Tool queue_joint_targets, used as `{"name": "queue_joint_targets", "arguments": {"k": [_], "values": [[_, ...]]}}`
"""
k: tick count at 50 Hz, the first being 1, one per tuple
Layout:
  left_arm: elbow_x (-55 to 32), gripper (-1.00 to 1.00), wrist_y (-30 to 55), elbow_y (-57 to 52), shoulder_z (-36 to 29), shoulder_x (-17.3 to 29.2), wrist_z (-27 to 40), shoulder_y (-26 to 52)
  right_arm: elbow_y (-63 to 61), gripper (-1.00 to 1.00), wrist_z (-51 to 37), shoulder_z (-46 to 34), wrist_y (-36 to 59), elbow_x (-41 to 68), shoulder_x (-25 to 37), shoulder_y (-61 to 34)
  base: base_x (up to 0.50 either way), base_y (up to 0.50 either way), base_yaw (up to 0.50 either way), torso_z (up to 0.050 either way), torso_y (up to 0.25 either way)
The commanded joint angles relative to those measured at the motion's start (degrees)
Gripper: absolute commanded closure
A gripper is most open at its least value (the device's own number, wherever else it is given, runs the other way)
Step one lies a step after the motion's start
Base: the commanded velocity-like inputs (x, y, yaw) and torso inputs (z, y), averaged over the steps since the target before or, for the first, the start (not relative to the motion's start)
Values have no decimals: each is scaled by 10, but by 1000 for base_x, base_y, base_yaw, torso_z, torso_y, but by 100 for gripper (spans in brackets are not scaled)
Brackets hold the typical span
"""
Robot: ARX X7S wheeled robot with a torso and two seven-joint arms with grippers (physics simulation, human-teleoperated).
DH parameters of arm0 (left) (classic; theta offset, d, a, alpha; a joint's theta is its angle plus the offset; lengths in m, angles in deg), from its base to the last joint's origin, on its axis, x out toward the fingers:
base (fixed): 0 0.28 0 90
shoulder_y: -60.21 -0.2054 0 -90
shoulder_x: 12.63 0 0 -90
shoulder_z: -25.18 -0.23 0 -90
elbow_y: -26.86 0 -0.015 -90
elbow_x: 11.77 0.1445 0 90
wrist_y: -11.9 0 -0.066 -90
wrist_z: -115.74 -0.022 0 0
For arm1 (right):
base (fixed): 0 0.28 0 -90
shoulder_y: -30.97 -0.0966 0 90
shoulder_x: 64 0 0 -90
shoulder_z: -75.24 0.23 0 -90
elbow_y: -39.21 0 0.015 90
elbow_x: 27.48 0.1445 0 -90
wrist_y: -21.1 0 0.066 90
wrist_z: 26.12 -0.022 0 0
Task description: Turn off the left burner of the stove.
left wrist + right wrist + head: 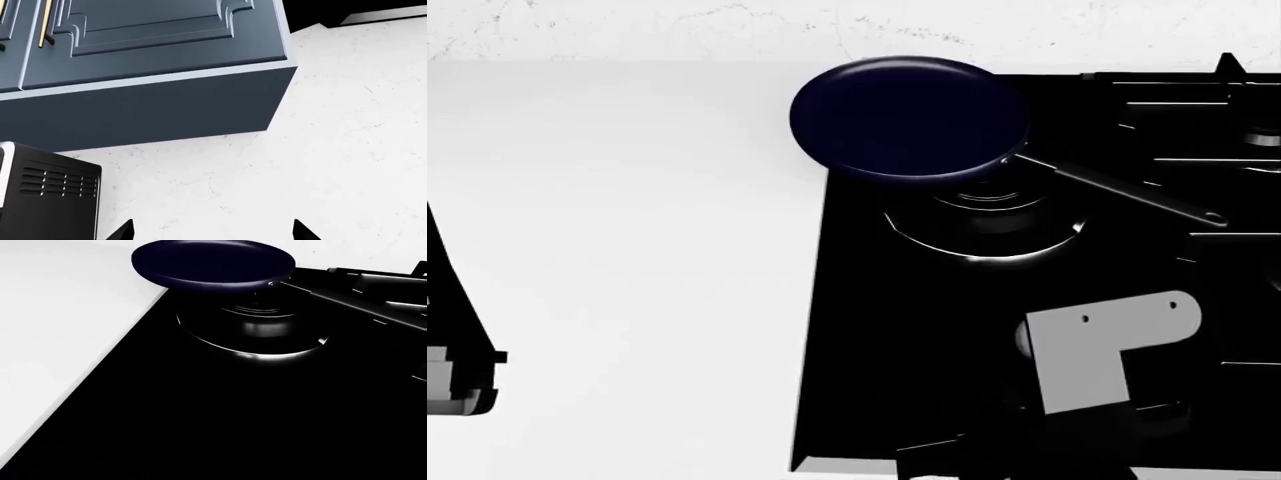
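Over the stove [868, 330], whose left burner [988, 225] sits half under a dark pan [908, 115], the right arm [1101, 355] approaches the knobs, finger state indiscernible; left fingers [127, 231] apart, facing the wall; next, judged: reach the burner's knob.

A simulated home kitchen: a black stove [881, 350] set into a white marbled counter [627, 250], a dark blue pan [908, 115], navy panelled cabinets [147, 45] and a black oven [50, 195].
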Motion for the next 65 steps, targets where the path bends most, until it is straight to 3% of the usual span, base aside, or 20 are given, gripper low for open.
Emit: {"name": "queue_joint_targets", "arguments": {"k": [1, 40, 65], "values": [[-1, -100, -1, 2, -1, 0, 2, 2, -2, 100, 4, -4, 2, -2, 0, -5, 0, 0, 0, 0, 0], [-7, -100, -5, 0, -1, 5, 6, 2, 15, 100, -59, -16, -52, -60, -33, 28, 1, 0, 1, 0, 0], [-18, -100, -4, -11, 8, 12, 10, -4, 54, 100, -151, 15, -128, -137, -73, 36, 2, 0, 0, 0, 0]]}}
